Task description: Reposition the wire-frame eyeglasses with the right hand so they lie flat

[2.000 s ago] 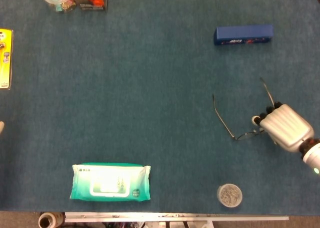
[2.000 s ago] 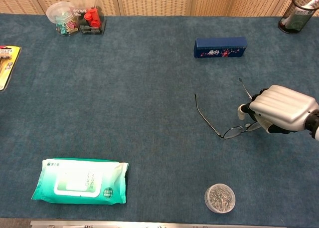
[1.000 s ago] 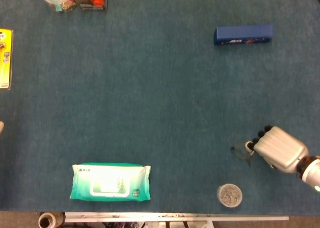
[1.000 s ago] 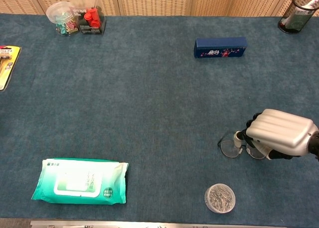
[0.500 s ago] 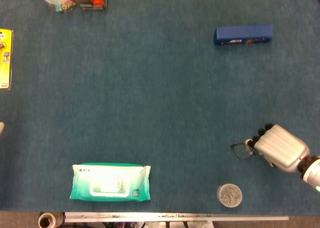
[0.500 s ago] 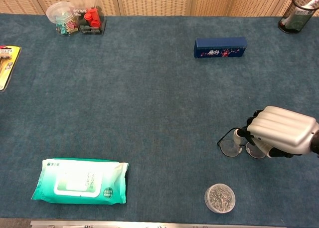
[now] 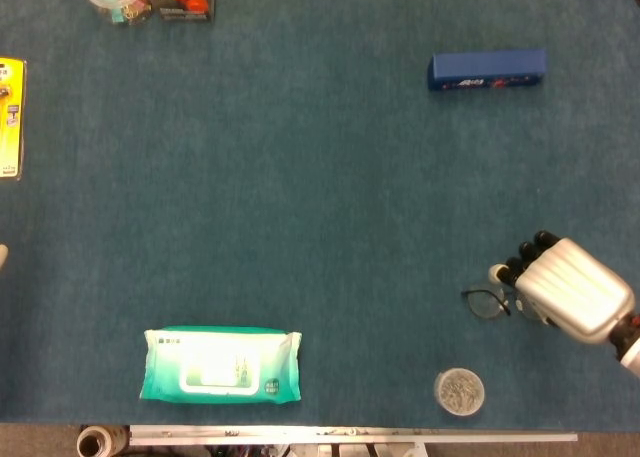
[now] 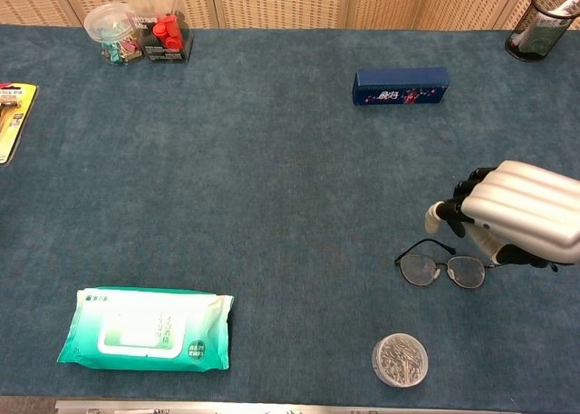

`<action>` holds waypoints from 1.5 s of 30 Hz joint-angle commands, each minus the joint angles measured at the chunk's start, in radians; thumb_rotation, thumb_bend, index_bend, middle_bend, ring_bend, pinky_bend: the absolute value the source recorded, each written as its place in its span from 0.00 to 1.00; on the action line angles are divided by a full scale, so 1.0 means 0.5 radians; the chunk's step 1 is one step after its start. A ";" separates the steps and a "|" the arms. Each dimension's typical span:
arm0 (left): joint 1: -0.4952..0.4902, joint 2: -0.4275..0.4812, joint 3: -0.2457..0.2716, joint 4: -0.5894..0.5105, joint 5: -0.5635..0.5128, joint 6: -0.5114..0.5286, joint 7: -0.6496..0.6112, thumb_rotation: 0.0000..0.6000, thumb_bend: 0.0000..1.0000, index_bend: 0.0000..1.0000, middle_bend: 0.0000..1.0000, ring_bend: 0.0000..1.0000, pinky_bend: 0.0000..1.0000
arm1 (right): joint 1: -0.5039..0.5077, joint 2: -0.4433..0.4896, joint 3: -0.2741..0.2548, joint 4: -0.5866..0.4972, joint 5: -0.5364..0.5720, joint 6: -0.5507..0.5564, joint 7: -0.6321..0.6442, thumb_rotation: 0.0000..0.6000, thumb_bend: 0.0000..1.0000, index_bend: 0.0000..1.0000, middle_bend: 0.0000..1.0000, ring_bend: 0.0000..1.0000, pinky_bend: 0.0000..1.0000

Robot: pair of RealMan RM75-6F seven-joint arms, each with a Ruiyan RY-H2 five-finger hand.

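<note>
Covering nearly the whole frame in both views is the blue carpeted table (image 8: 272, 160). Lying in the lower left is the green pack of wet wipes (image 8: 147, 329), flat on the cloth. Hanging at the right edge, a little below the middle, is the right hand (image 8: 521, 215), its silver back turned up and its dark fingers (image 8: 458, 201) curling in toward the left; they are not pinching anything. Sitting in the upper right is the long blue box (image 8: 401, 85), well apart from the hand. Resting just below and left of the hand are the eyeglasses (image 8: 441, 268), lenses flat on the table, their right end running under the hand. Standing in the upper left corner are the red-capped box (image 8: 166, 35) and beside it the clear tub of clips (image 8: 109, 22). Peeking in at the left edge is the yellow card (image 8: 11, 115). Sitting near the bottom edge, below the eyeglasses, is the small round tin (image 8: 400, 360).
</note>
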 commanded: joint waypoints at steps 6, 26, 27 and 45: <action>0.003 0.005 0.000 -0.002 0.001 0.004 -0.007 1.00 0.19 0.56 0.51 0.36 0.44 | -0.125 0.064 0.020 -0.033 -0.248 0.318 0.130 1.00 0.86 0.36 0.53 0.39 0.37; 0.005 0.016 0.006 -0.014 0.015 0.005 -0.028 1.00 0.19 0.56 0.51 0.36 0.44 | -0.580 -0.136 0.028 0.346 -0.342 0.789 0.026 1.00 0.66 0.09 0.22 0.17 0.39; 0.005 0.017 0.005 -0.014 0.013 0.004 -0.032 1.00 0.19 0.56 0.51 0.36 0.44 | -0.584 -0.150 0.034 0.361 -0.334 0.784 0.031 1.00 0.65 0.07 0.20 0.16 0.39; 0.000 0.022 0.008 -0.017 0.002 -0.017 -0.029 1.00 0.19 0.56 0.51 0.36 0.44 | -0.685 -0.167 0.002 0.421 -0.346 0.769 0.088 1.00 0.54 0.00 0.10 0.09 0.36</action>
